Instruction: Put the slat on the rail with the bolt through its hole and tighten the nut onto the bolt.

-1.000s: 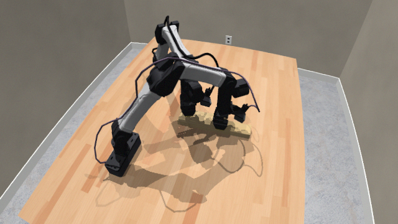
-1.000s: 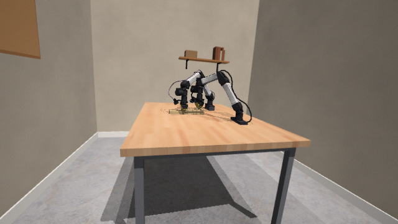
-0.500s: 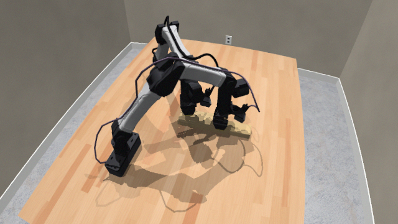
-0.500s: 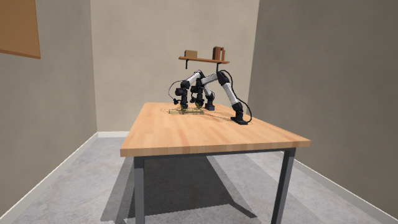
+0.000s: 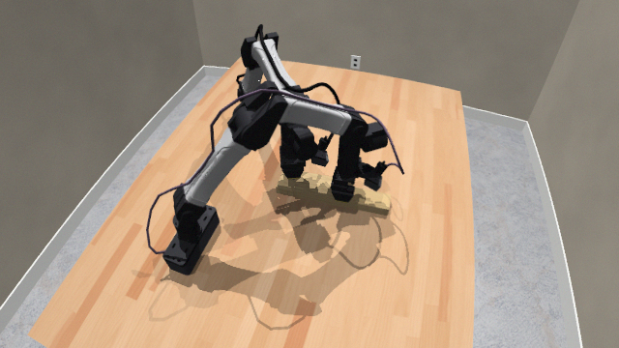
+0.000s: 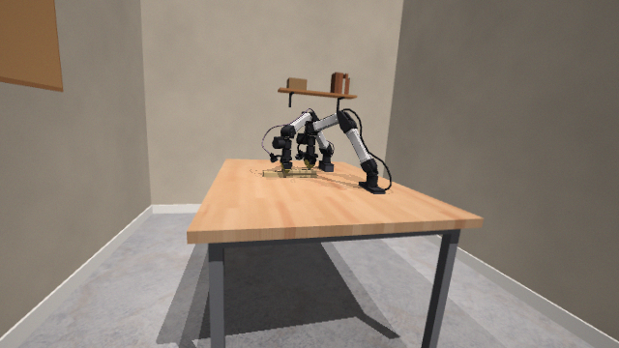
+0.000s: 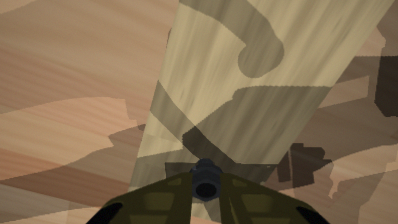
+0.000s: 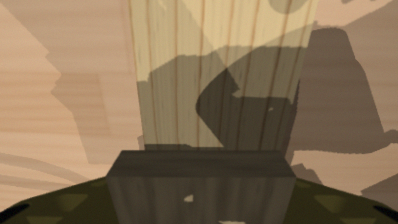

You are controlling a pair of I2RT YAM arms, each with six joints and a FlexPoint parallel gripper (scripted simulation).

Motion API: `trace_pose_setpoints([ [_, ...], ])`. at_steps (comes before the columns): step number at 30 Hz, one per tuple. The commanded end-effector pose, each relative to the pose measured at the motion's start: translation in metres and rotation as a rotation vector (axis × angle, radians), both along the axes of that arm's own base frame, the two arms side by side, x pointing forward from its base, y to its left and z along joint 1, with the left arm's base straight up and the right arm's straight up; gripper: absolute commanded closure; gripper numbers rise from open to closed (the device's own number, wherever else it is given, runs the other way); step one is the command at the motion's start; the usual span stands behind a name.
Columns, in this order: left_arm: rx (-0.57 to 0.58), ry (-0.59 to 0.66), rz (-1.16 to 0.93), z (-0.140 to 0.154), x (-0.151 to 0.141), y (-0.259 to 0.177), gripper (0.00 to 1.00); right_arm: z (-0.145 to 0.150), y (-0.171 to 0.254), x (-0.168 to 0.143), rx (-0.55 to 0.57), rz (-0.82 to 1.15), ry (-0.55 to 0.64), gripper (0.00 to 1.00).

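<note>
Where your left gripper (image 5: 292, 175) (image 6: 309, 165) (image 7: 205, 181) comes down over a long, pale wooden strip (image 5: 379, 202) (image 6: 268, 174) (image 7: 240, 65) (image 8: 172, 105), its olive fingers are clenched around a small, dark metal nut (image 7: 206, 189). The left wrist view shows you the nut's round opening facing the camera, with a finger on each side. A little dark metal shows just behind it, too dim for you to tell whether that is the bolt's tip, so you cannot tell how far the nut is threaded.

Your right gripper (image 5: 342, 198) (image 6: 286, 168) (image 8: 200, 182) stands much wider, grasping the sides of a shaded, flat-faced wooden block (image 8: 200, 192), apparently the slat. In the right wrist view, the block fills the bottom centre and is cut off by the frame's lower edge, with the pale strip running away beyond it. You cannot make out the hole, or how slat and rail meet.

The wooden strip lies flat on the butcher-block table (image 5: 411, 290) (image 6: 314, 203) (image 7: 55, 65) (image 8: 65, 125), beneath both grippers. From the top, your arms hide parts of it; from the exterior view, the parts are too small to separate. Whether the slat is clamped firmly, you cannot tell.

The change over the last second is small. In the upper middle of the top view, the left claw (image 5: 292, 175) (image 6: 309, 165) (image 7: 205, 181) sits a touch higher in the frame than it did a second ago, by a slight shift at its lower end. Around that claw, the patches of shade on the pale wood (image 5: 373, 200) (image 6: 271, 174) (image 7: 215, 100) (image 8: 225, 65) have altered a little, mostly toward its left end in the top view.
</note>
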State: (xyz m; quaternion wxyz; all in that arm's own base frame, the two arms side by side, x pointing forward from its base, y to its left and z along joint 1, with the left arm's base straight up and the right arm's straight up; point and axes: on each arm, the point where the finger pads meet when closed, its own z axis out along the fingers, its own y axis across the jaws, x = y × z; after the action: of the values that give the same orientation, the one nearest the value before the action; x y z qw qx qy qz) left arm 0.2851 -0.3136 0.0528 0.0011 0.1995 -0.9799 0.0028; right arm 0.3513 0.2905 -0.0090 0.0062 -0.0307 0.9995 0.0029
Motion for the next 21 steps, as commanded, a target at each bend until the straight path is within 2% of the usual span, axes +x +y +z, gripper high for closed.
trace_pose_setpoints([
  [1,-0.009,-0.010,-0.002,0.0040,0.0009,-0.0021,0.86,0.0054,0.0016,0.0027,0.011,-0.002,-0.012,0.33],
  [14,-0.009,-0.009,-0.002,0.0037,0.0008,-0.0021,0.86,0.0054,0.0016,0.0027,0.011,-0.002,-0.012,0.33],
  [21,-0.003,-0.006,-0.229,0.0009,0.0006,-0.0018,0.86,0.0054,0.0016,0.0027,0.011,-0.002,-0.012,0.33],
])
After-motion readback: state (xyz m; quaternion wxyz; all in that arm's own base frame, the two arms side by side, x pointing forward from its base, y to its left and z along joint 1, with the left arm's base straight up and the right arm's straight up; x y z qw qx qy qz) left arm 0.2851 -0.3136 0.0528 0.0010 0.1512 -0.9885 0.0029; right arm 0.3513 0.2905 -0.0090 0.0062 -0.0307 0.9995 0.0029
